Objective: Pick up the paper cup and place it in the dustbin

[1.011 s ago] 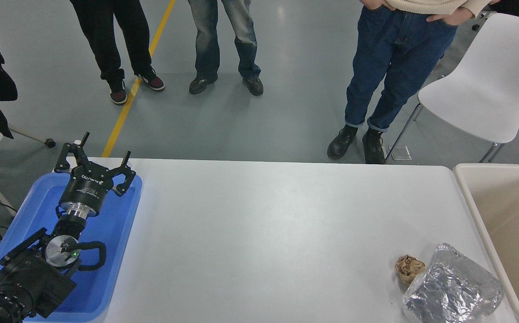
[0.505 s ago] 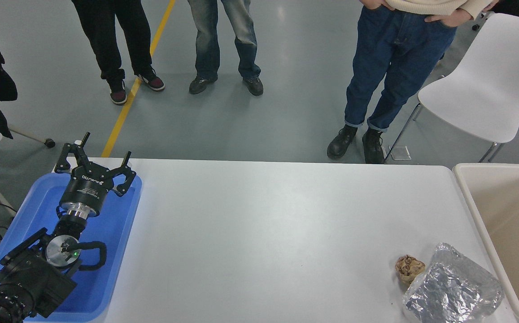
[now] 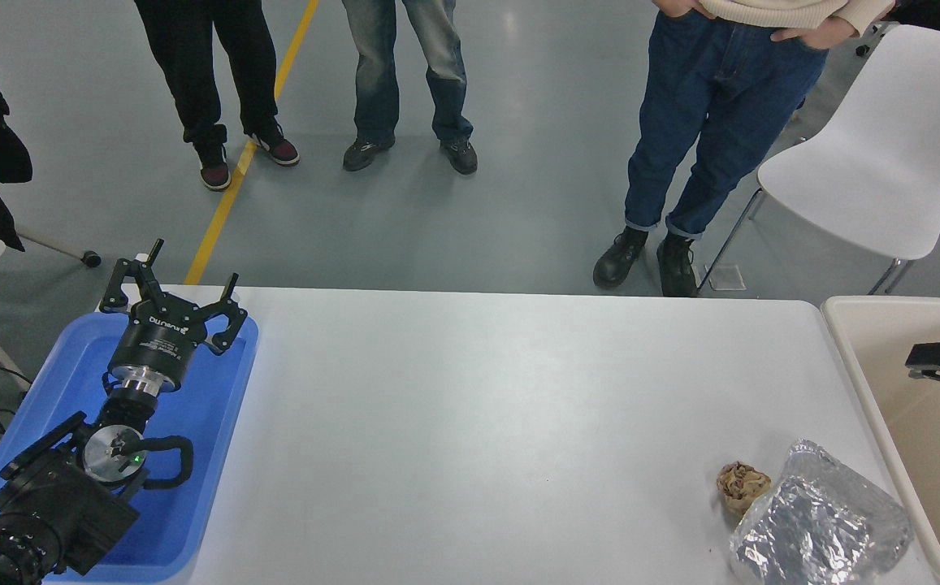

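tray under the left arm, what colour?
Blue tray, plain, clearest in the head view; left gripper parked over it.

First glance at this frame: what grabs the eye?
The left claw, open over the blue tray at the table's left. At the right edge, part of the right claw pokes in over the beige dustbin. Near it, crumpled foil lies beside a brown paper ball.

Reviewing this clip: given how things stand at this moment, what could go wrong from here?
1. No paper cup shows anywhere, so a grasp may have no target, or it may fall on the crumpled brown paper ball or the foil.
2. The right gripper is barely in view over the dustbin; its grip cannot be judged.
3. The left gripper sits open over the blue tray, and could snag it.
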